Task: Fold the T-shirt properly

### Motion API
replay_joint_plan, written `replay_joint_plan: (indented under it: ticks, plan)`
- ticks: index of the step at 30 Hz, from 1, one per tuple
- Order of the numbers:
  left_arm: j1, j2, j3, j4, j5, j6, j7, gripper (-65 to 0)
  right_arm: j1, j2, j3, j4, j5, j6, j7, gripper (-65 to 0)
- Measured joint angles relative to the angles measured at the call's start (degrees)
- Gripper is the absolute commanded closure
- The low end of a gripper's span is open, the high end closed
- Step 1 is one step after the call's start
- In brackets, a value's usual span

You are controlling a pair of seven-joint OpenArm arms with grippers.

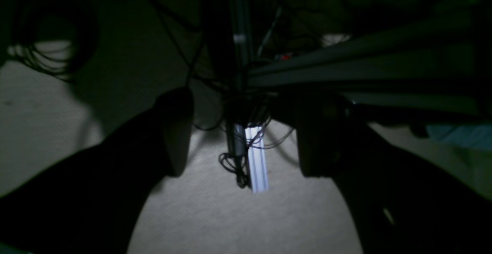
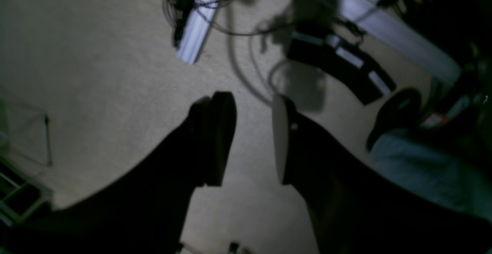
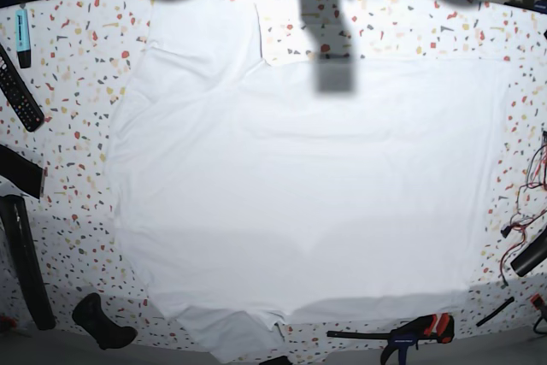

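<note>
White cloth fills most of the speckled table: the T-shirt lies spread flat there, one sleeve at the near edge and the other at the far edge. My left gripper has its jaws spread wide and holds nothing; my right gripper keeps a narrower gap, also holding nothing. Past both of them lies pale floor with tangled cables.

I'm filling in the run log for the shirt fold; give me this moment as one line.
T-shirt: spread flat on table, unfolded | left hand: open, empty, off table | right hand: open, empty, off table
</note>
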Motion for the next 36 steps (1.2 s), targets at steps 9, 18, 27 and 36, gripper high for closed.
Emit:
replay_joint_plan:
  ticks: [9,18,27,36]
  plan:
    - [17.49,-1.88,-1.14,28.22,-0.26,5.14,3.61,-39.1,-10.69,5.05,9.88,23.41,0.00,0.09,-9.64,-20.6]
    - [18.14,-1.97,-1.49,49.44,-0.28,4.72,29.16,-39.1,-9.73,5.07,16.50,43.47,-0.37,1.92,-22.58,-20.6]
    - [8.15,-2.12,-1.55,60.13,-0.04,2.05,33.83,-39.1,-0.81,5.11,16.48,48.63,-11.87,4.39,-25.05,-21.0]
    - [-1.11,-13.97,-1.49,59.52,12.81,-2.38,33.86,-44.5,0.33,14.01,16.44,48.61,-17.75,9.35,-24.50,-35.6]
